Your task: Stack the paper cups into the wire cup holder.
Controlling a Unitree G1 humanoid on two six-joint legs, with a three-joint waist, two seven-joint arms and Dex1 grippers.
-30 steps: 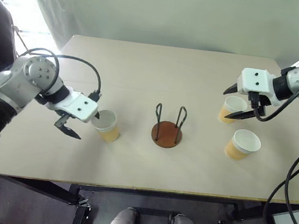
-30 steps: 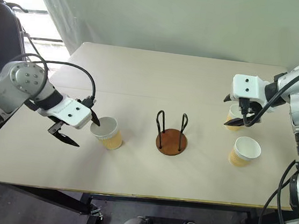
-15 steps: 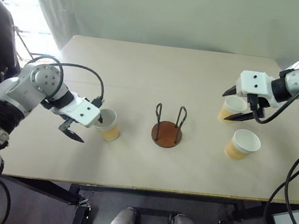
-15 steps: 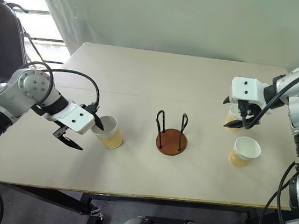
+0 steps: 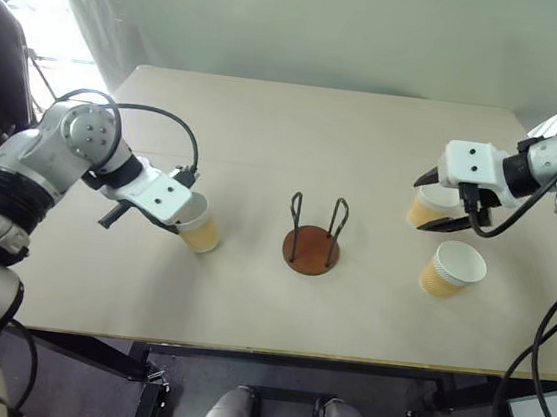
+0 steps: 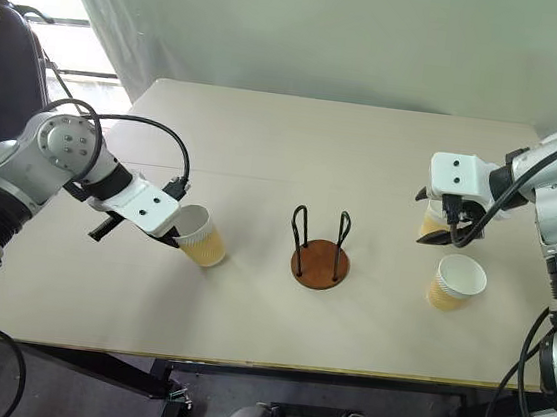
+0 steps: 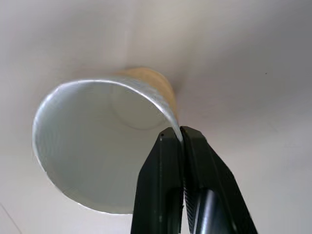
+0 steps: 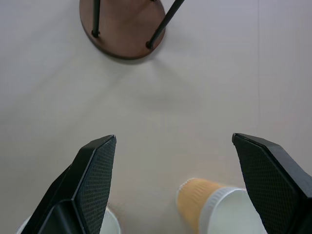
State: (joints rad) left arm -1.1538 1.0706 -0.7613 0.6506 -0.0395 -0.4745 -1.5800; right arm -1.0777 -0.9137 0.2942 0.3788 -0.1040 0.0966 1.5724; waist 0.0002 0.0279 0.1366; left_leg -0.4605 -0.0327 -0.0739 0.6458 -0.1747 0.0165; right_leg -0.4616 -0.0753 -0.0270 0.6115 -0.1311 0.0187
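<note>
The left gripper (image 7: 181, 139) is closed on the rim of the left cup (image 5: 198, 232), one finger inside the wall and one outside. The cup stands on the table (image 5: 266, 137), mouth up and tilted slightly. From this grip the holder (image 5: 312, 238) lies toward the table centre, well apart, its wire loops upright, so the cup is judged to need lifting and lowering base-first along that vertical axis. The right gripper (image 8: 175, 190) hangs wide open, holding nothing, over the farther of two right cups (image 6: 434, 222); the nearer (image 5: 450, 268) stands beside it.
</note>
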